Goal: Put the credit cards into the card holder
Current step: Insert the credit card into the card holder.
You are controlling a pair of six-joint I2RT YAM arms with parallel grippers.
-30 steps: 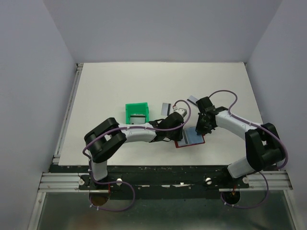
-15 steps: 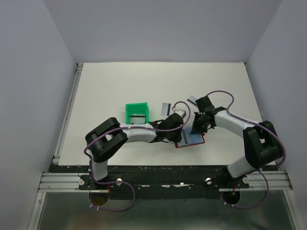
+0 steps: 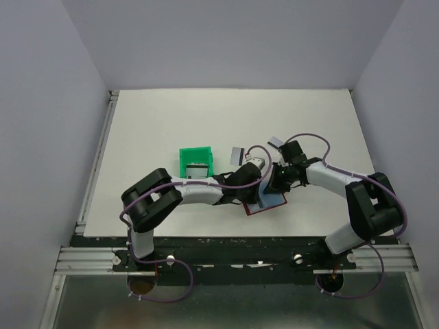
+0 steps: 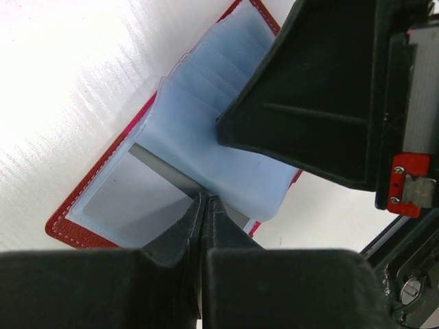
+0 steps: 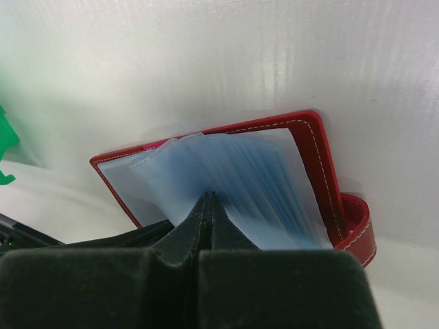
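White tabletop (image 3: 151,123), boxed in by pale walls, carries the card holder (image 3: 271,201). It lies open near the front edge between the two arms, red cover down and light blue sleeves facing up.

From the left wrist view, the left gripper (image 4: 206,202) has its jaws drawn in to a thin slit. They are pressed on the dark striped edge of a credit card (image 4: 127,199). The grey body of that card reaches away from the jaws and lies under a clear sleeve on the holder's near leaf, so the holder sits directly ahead of the fingertips.

The right gripper (image 5: 209,199) has its jaws fully together. Its tip is set against the fanned stack of blue sleeves at the middle of the holder. Whether a sleeve is caught between the jaws cannot be told. The holder's red strap (image 5: 357,223) curls up at its right edge.

Behind the arms stands a green tray (image 3: 185,156) with a second card (image 3: 198,169) inside. Two loose cards (image 3: 238,155) (image 3: 276,142) lie flat on the table beyond the holder.
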